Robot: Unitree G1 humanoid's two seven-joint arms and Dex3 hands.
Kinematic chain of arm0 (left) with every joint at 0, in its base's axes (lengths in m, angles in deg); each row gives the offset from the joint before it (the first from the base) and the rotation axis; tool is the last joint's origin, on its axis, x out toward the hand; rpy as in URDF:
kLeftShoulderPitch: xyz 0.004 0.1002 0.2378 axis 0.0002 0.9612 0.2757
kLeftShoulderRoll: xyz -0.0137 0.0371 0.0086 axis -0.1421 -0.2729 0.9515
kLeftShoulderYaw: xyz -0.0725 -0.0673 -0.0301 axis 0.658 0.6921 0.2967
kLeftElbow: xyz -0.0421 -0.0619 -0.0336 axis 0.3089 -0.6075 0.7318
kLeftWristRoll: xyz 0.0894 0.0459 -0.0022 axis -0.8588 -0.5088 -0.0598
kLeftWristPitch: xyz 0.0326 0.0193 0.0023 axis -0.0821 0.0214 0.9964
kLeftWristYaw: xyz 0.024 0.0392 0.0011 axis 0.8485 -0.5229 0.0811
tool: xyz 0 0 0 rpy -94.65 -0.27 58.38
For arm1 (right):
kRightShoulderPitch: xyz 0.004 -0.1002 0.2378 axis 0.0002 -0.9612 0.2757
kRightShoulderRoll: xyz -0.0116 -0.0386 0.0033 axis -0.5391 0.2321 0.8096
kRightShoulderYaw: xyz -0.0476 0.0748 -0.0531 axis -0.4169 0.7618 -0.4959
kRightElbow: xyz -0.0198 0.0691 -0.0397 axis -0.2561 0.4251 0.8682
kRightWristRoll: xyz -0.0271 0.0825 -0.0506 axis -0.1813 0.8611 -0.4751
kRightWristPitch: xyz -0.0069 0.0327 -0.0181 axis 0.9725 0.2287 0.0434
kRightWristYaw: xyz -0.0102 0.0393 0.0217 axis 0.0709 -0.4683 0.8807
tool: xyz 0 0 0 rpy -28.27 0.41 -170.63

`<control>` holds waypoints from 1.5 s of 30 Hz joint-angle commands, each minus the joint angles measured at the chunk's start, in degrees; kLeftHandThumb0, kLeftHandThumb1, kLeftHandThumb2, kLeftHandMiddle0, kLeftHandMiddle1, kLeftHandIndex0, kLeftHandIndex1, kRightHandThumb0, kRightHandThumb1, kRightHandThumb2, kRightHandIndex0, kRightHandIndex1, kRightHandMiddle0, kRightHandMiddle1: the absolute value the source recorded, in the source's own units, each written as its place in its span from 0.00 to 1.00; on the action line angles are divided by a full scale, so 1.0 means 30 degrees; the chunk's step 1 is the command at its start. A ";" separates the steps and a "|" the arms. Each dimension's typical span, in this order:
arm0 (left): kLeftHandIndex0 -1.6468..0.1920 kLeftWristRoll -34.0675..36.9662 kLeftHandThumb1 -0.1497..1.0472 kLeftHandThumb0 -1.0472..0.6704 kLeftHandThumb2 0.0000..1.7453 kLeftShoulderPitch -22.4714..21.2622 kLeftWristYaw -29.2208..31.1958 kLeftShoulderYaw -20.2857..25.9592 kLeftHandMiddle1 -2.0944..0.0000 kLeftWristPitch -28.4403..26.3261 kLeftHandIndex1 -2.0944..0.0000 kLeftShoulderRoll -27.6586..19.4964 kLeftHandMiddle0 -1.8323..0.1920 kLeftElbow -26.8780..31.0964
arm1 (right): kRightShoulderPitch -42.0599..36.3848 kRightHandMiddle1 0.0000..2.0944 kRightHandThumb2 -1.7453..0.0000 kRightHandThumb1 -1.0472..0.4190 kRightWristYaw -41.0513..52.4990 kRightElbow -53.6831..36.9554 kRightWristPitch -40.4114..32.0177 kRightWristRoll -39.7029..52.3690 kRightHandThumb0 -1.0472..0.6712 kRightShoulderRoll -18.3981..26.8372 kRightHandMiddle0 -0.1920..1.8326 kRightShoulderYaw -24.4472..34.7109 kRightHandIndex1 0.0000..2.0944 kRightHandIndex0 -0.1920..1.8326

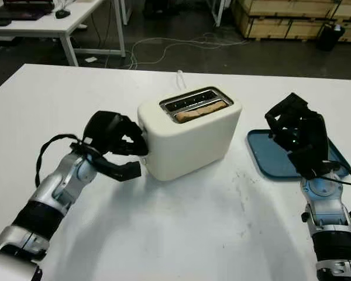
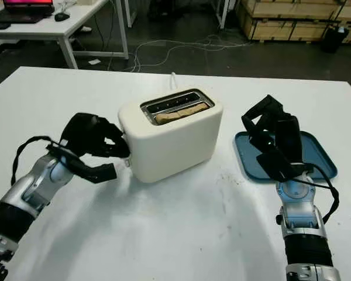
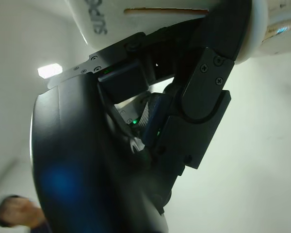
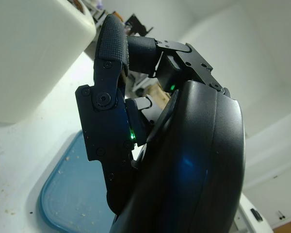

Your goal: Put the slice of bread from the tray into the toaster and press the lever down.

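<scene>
One bread slice (image 1: 202, 110) on edge along the toaster (image 1: 187, 137) slot; left hand (image 1: 120, 143) curled, right hand (image 1: 295, 137) curled, empty.

The toaster (image 1: 190, 137) has a smooth, cream plastic shell with a shiny metal slot frame. The bread (image 1: 202, 110) looks rough and crusty. The tray (image 2: 286, 153) is smooth blue plastic; the worktop (image 1: 181, 228) is matt white, faintly smudged.

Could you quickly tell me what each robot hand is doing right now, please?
Left robot hand: fingers curled against the end of the toaster, grasping nothing.
Right robot hand: fingers curled, holding nothing, above the blue tray.
</scene>
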 commanded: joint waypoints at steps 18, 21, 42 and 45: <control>0.16 0.1415 0.84 0.18 0.00 0.2165 0.0481 0.3013 0.27 0.3404 1.00 0.0845 0.30 0.1884 | -0.0262 0.72 0.78 0.09 0.0262 0.0079 0.1067 0.0408 0.26 -0.0102 0.43 -0.0020 0.83 0.48; 0.16 0.1982 0.86 0.17 0.01 0.2195 -0.0038 0.3828 0.22 0.3490 1.00 0.1473 0.31 0.2142 | -0.0240 0.73 0.78 0.09 0.0259 0.0245 0.1305 0.0552 0.25 -0.0276 0.43 -0.0031 0.83 0.48; 0.34 0.6188 0.89 0.14 0.13 0.3625 0.3166 0.9449 0.29 -0.0494 0.37 0.2137 0.31 0.5139 | -0.0176 0.69 0.81 0.09 0.5604 -0.0305 -0.2767 0.4356 0.23 0.1856 0.50 0.1522 0.82 0.52; 0.32 0.6371 0.89 0.15 0.13 0.3629 0.4672 0.9475 0.26 -0.0659 0.34 0.1137 0.31 0.4775 | 0.0084 0.81 0.81 0.09 0.6179 -0.0268 -0.3592 0.3594 0.21 0.3109 0.44 0.1259 0.83 0.51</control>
